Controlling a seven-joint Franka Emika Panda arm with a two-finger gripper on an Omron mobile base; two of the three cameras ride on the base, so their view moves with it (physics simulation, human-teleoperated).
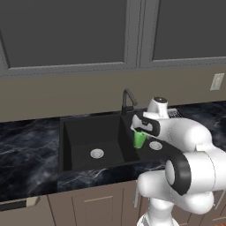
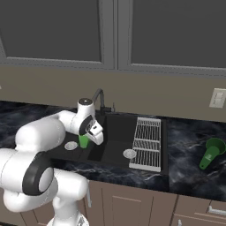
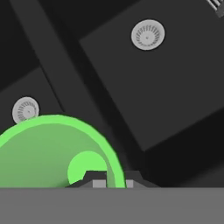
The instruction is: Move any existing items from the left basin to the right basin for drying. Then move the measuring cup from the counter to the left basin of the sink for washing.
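Note:
The bright light-green tumbler cup [image 1: 139,139] [image 2: 83,141] hangs upright over the black sink, about above the divider between the basins. My gripper [image 1: 141,130] [image 2: 89,133] is shut on its rim. In the hand view the cup [image 3: 48,148] sits at the lower left, its rim pinched at my gripper [image 3: 113,181]. The left basin [image 1: 88,132] has a silver drain [image 1: 97,153] [image 3: 25,109]. The right basin [image 2: 117,141] [image 3: 144,83] shows its own drain [image 1: 155,145] [image 2: 129,153]. The darker green measuring cup [image 2: 211,152] lies on the counter [image 2: 190,167] far to the right.
A dark gooseneck faucet [image 1: 128,99] [image 2: 99,98] rises behind the divider, close to my hand. A wire dish rack [image 2: 146,142] lies along the right side of the sink. Grey wall cabinets hang above, and a wall outlet [image 2: 217,98] is at the right.

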